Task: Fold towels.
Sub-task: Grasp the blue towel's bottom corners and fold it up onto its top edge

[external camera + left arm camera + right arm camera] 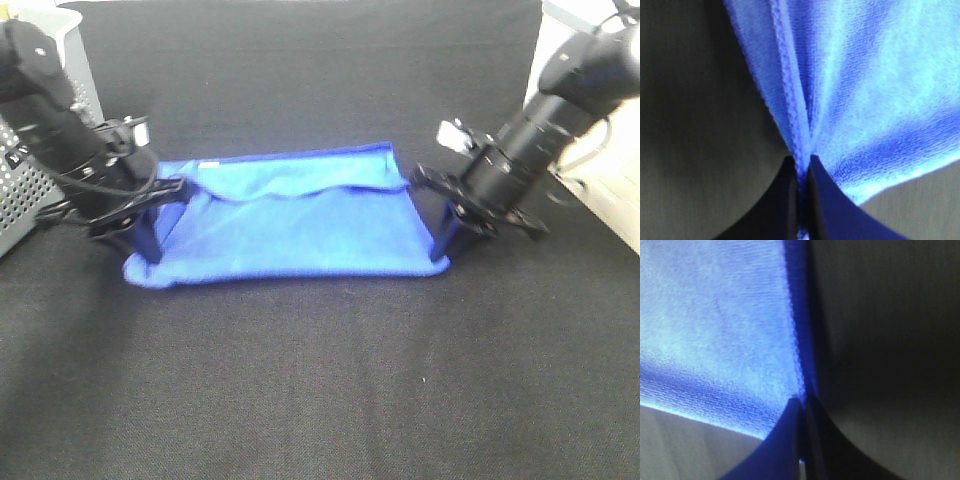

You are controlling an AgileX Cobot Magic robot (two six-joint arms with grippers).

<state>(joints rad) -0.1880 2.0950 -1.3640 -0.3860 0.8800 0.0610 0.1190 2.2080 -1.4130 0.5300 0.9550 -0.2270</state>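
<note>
From the high camera, you are seeing the blue towel lying across the middle of the black table, its white tag sitting at the far left edge. Your left gripper is pinching the towel by its near left corner, and your right gripper by its near right corner.

In the left wrist view, the left gripper is clamping the towel's bunched hem.

In the right wrist view, the right gripper is squeezing the towel's edge.
</note>
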